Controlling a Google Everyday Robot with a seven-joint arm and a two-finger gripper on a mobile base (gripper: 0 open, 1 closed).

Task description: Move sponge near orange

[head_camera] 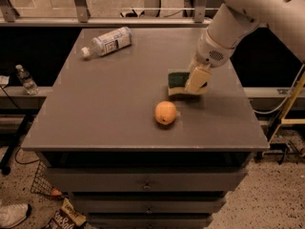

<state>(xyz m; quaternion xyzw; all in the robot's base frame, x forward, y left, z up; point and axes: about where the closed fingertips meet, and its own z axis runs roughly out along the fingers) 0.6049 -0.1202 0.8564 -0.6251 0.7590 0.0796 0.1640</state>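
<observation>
Gripping the sponge, the gripper hangs over the right half of the table, and the jaws are pinched in on the sponge's right end. One pale finger lies across that end and hides it. The dark green top faces up, with the pale foam showing along the near edge. Whether the sponge is touching the table or just clear of it, I cannot tell, though there is a shadow right under it. The white arm comes down to it from the far right.

Now the orange: it sits alone on the table, nearer than the sponge and a little to its left. The two are close but apart, with a strip of bare grey top between them.

Over at the far left corner a clear plastic water bottle lies on its side, label up and white cap pointing left. What is inside, I cannot tell. Off the table on the left, a small bottle stands upright on a ledge.

Below the top, the drawers are closed. Down on the floor at near left lie a snack bag, a wire basket and a shoe.
</observation>
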